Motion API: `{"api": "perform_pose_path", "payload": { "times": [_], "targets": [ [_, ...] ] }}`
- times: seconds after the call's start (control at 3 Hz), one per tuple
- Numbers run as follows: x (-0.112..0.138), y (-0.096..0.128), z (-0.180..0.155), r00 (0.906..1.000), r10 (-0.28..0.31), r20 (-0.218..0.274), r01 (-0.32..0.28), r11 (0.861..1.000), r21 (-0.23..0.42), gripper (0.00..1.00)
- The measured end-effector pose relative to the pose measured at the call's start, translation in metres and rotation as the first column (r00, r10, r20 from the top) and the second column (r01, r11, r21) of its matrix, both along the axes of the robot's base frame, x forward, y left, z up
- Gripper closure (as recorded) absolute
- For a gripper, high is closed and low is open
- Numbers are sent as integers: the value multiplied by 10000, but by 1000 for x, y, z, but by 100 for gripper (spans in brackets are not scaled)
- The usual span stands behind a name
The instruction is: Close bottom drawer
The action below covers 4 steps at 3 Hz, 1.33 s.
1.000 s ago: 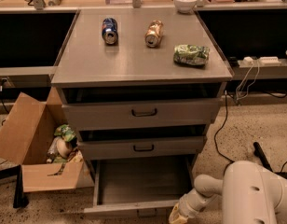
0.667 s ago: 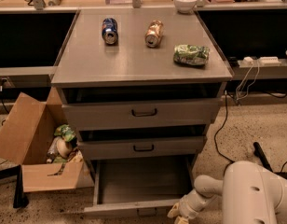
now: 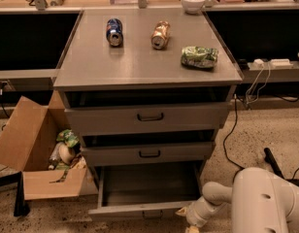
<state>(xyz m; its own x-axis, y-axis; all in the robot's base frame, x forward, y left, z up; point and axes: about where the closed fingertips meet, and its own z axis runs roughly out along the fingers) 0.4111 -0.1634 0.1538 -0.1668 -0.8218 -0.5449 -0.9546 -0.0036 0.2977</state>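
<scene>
The bottom drawer (image 3: 140,186) is the lowest of three grey cabinet drawers and stands pulled far out, its shallow tray empty. Its short front panel (image 3: 135,210) has a small dark handle at the centre, near the frame's lower edge. My white arm comes in from the lower right. The gripper (image 3: 188,217) sits low at the right end of the drawer's front panel, close to or touching it. The middle drawer (image 3: 149,153) and the top drawer (image 3: 149,116) above are nearly closed.
A blue can (image 3: 114,31), a tan can (image 3: 160,34) and a green crumpled bag (image 3: 200,57) lie on the cabinet top. A white bowl (image 3: 193,2) stands behind. An open cardboard box (image 3: 40,152) with rubbish sits at the left. Cables run on the floor at right.
The gripper has shifted slightly at the drawer's right front corner. The drawer has moved in slightly.
</scene>
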Motion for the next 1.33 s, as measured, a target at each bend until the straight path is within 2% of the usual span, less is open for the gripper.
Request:
{"api": "perform_pose_path", "payload": {
  "times": [0.33, 0.67, 1.0, 1.33],
  "targets": [
    [17, 3, -3, 9992, -129, 378, 120, 9996, 256, 0],
    [17, 3, -3, 9991, -136, 398, 125, 9996, 268, 17],
    [47, 0, -6, 9937, -191, 1107, 164, 9996, 245, 41],
    [45, 0, -5, 9937, -191, 1108, 165, 9996, 246, 63]
  ]
}}
